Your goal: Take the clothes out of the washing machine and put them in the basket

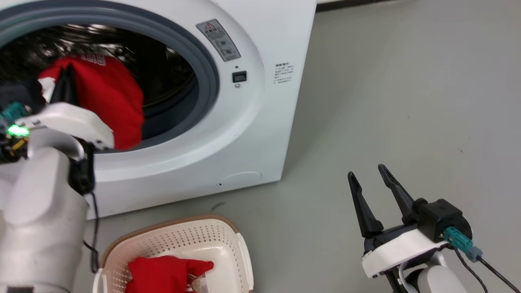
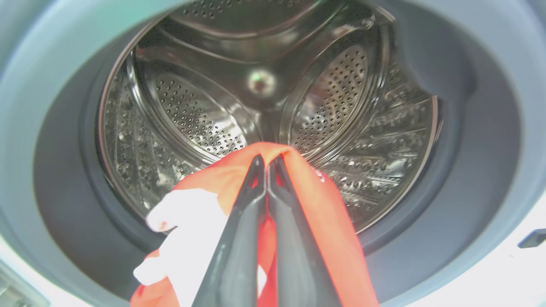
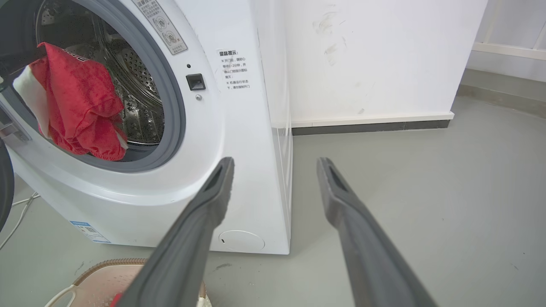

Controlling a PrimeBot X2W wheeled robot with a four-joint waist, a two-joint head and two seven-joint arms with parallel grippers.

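Note:
The white washing machine (image 1: 252, 134) stands with its porthole open. A red garment with white trim (image 1: 110, 101) hangs in the porthole, lifted off the drum floor. My left gripper (image 1: 67, 83) is shut on the top fold of this red garment (image 2: 320, 213), seen close in the left wrist view, where the left gripper (image 2: 267, 164) pinches the cloth before the steel drum (image 2: 200, 119). The same garment (image 3: 81, 111) also hangs in the right wrist view. The cream basket (image 1: 228, 244) sits on the floor below the porthole, with another red cloth (image 1: 163, 272) in it. My right gripper (image 1: 368, 175) hovers open over the floor, holding nothing.
Grey floor (image 1: 407, 101) spreads to the right of the machine. A white wall with a dark skirting (image 3: 371, 125) stands behind it. A cable (image 3: 17, 209) lies on the floor at the machine's left. The basket rim (image 3: 106, 264) lies to the left of my right gripper (image 3: 204, 209).

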